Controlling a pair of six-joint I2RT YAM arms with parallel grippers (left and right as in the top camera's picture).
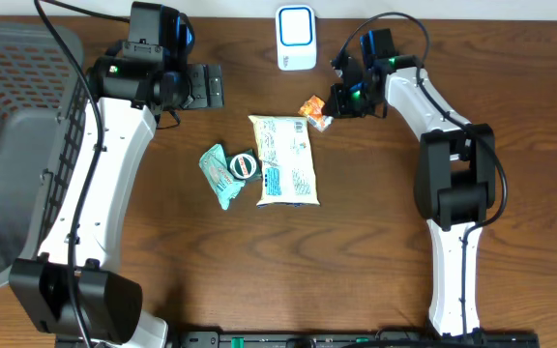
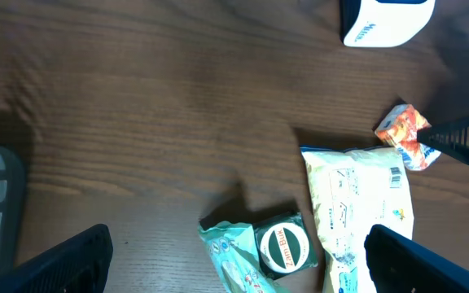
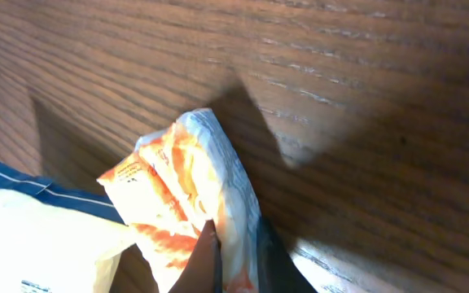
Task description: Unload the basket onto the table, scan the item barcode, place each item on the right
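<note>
Looking across the wooden table (image 1: pixel 375 251), you see the cream bag (image 1: pixel 284 159) at centre frame, the white scanner (image 1: pixel 296 37) at top centre, your left gripper (image 1: pixel 206 86) gaping wide upper left, and your right gripper (image 1: pixel 331 108) pinching the small orange packet (image 1: pixel 313 108) right of the bag's top.

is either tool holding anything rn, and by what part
The right tool pinches the small orange packet by one edge; the left tool is open and empty.
</note>
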